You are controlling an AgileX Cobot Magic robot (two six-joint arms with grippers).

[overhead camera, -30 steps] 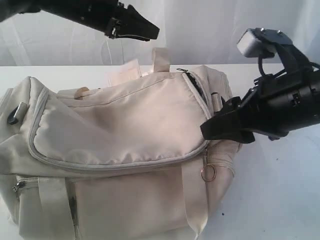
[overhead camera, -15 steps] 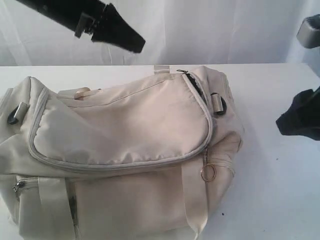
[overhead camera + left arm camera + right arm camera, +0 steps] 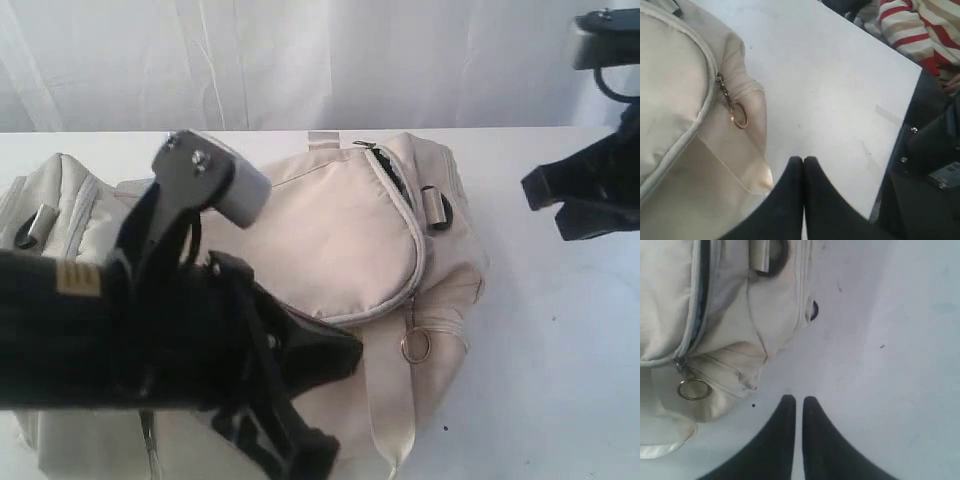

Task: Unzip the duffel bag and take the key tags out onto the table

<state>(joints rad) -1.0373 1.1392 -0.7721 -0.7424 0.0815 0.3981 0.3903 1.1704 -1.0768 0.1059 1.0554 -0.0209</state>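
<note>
Your left end effector [image 3: 803, 159] has its fingers pressed together, empty, above the edge of the duffel bag [image 3: 350, 230], which lies on the surface [image 3: 560, 330] reaching its far edge. Your right end effector [image 3: 798, 399], all but together and empty, hovers just beside the bag.

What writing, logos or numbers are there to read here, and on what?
None can be read.
Bag: plain, no print shows.
Left arm: a small tan mark, too blurred to read.
</note>
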